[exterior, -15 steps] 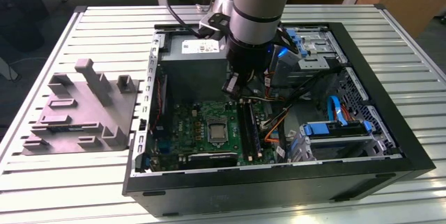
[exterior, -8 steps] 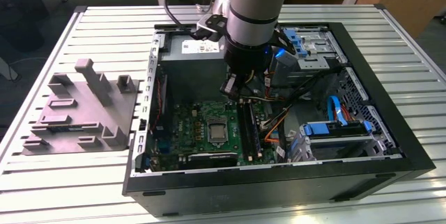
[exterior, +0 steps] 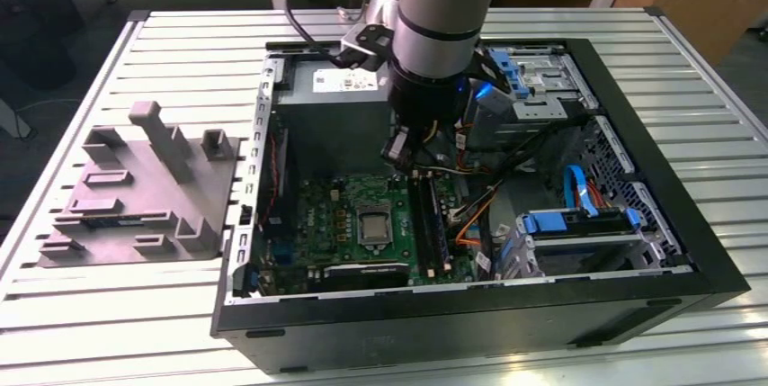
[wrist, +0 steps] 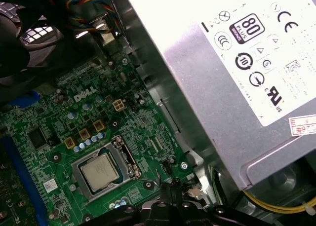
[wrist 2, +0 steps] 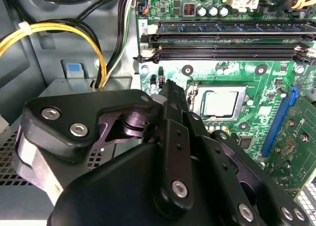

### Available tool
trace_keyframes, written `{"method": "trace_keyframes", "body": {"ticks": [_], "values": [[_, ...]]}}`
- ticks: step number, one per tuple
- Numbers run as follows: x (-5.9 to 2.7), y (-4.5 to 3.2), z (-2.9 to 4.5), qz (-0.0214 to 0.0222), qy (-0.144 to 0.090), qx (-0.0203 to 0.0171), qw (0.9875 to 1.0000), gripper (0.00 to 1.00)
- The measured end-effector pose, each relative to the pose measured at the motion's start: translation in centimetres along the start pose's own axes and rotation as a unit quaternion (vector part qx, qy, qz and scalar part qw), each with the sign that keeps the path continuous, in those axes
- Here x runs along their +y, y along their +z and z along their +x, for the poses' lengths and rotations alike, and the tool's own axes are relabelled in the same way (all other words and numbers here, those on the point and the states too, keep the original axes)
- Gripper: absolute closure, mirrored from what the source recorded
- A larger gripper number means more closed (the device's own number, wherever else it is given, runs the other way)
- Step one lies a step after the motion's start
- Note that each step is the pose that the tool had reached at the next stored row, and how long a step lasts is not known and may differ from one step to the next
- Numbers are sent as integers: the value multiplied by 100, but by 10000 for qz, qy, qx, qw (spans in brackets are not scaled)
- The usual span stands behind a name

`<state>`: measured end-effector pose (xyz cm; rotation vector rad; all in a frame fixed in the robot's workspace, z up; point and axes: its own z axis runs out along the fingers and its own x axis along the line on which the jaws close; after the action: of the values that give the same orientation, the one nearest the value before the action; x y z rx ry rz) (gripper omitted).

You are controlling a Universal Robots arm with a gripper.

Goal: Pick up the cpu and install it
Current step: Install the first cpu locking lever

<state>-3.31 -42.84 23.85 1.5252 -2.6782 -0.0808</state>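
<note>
CPU seated in the motherboard socket; arm hanging over the open computer case.

The cpu [wrist: 100, 173] is a small flat square chip, dull silver-grey top with a thin pale rim, lying flat, face up, inside the silver-framed socket [wrist: 105, 168] on the green motherboard [exterior: 348, 215]. Being square, it has no long axis; in both wrist views [wrist 2: 219, 102] its edges run parallel to the socket frame. 2 long black memory sticks [wrist 2: 227, 51] lie near the socket. The gripper [wrist 2: 170, 95] hangs above the board beside the socket, apart from the chip, its slim black fingers [wrist 2: 174, 103] drawn together on nothing. In the exterior view the grey moulded tray [exterior: 138, 193] sits outside the case [exterior: 480, 314], at that view's left.
</note>
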Motion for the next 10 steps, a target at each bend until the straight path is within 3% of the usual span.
{"method": "trace_keyframes", "body": {"ticks": [10], "values": [[23,8,-37,0,-24,1,10000,89]]}}
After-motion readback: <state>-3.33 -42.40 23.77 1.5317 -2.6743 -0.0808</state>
